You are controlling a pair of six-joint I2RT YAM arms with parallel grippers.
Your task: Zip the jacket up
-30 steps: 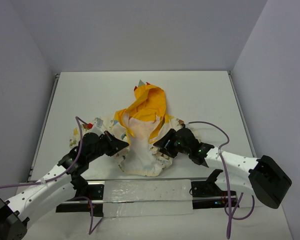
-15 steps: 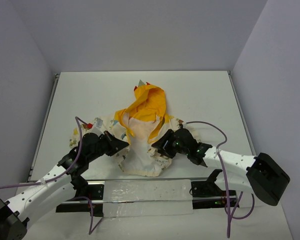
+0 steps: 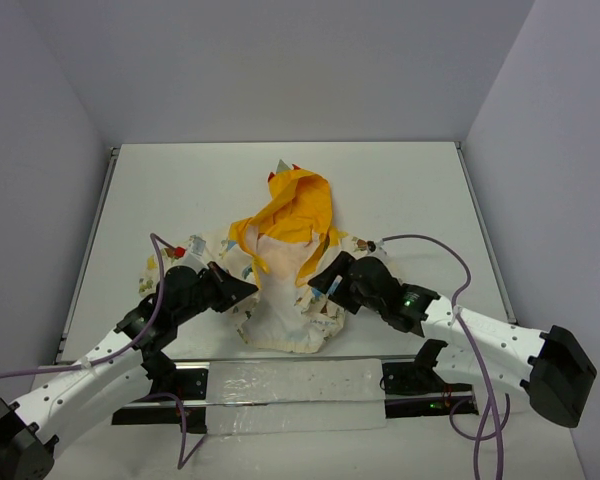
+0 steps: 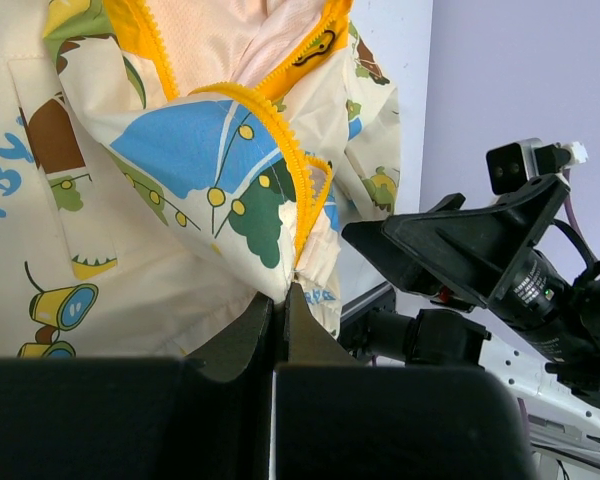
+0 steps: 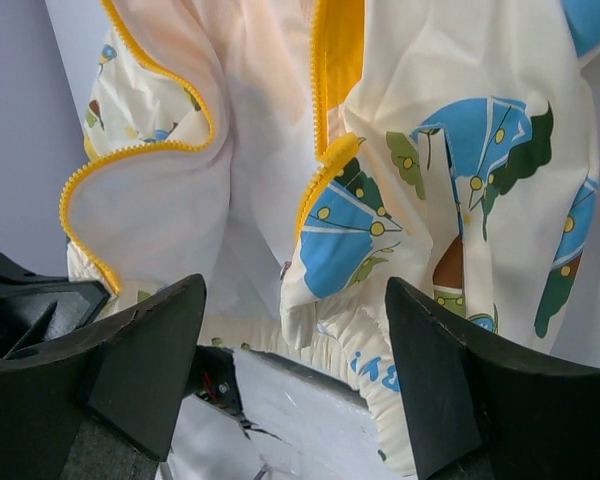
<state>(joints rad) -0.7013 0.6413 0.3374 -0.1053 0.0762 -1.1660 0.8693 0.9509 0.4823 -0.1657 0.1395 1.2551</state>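
The jacket (image 3: 280,310) lies open in the middle of the table, cream with cartoon prints, its yellow-orange hood (image 3: 295,205) toward the far side. My left gripper (image 3: 248,290) is shut on the bottom corner of the jacket's left front panel (image 4: 230,190), right at the end of the yellow zipper (image 4: 305,195). My right gripper (image 3: 315,283) is open over the right panel's bottom hem (image 5: 380,340), with the jaws wide apart either side of that panel's zipper end (image 5: 325,165). It holds nothing.
A clear plastic strip (image 3: 295,385) lies along the near edge between the arm bases. Grey walls close in the table on three sides. The right arm's cable (image 3: 435,250) loops over the table at the right.
My right arm has shifted: its elbow swung right and down, and the gripper moved slightly up. The left gripper has stayed in place.
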